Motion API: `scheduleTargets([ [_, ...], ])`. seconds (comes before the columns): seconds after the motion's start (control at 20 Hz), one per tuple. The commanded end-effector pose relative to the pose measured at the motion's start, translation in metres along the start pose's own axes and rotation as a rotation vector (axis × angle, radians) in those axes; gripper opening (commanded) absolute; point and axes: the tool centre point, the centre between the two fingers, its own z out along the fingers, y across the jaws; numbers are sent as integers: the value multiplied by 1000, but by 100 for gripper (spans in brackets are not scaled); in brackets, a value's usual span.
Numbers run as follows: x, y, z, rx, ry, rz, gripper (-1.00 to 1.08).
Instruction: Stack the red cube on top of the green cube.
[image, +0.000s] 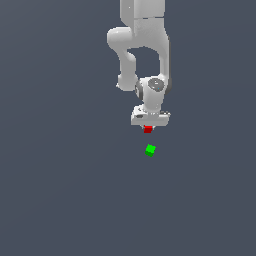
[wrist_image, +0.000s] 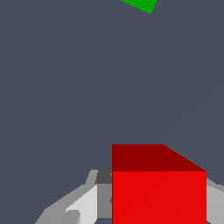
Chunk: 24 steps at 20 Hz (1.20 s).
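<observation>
Exterior view: a white jointed robot arm (image: 142, 45) reaches in from the top edge of the picture over a plain dark grey-blue surface (image: 60, 175). Its white tool (image: 148, 128) points down, with the small solid-red cube (image: 148, 129) showing just under the tool's body. The small bright-green cube (image: 150, 150) lies on the surface near the red cube, apart from it and turned a little askew. No edge or corner of the surface appears in either view.

Wrist view: the red cube (wrist_image: 159, 197) fills much of the picture close to the camera, its lit top and darker side both plain. Grey and white fingers (wrist_image: 87, 205) of the tool flank it on both sides, pressed against its side faces. Only a corner of the green cube (wrist_image: 141, 4) appears, well away from the red one.

Hidden or unclear: in the exterior view the fingers are too small to tell apart, and whether the red cube is lifted clear of the surface cannot be read. In the wrist view the green cube is cut off by the picture's edge, and the red cube's lower part and the finger on one side are cut off likewise.

Tool: clenched on the red cube, gripping it between the fingers.
</observation>
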Motion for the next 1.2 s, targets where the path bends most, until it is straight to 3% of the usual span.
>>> scheduleTargets([
  [0.0, 0, 0, 0, 0, 0, 0, -100],
  [0.45, 0, 0, -18, 0, 0, 0, -100],
  [1.15, 0, 0, -91, 0, 0, 0, -100],
])
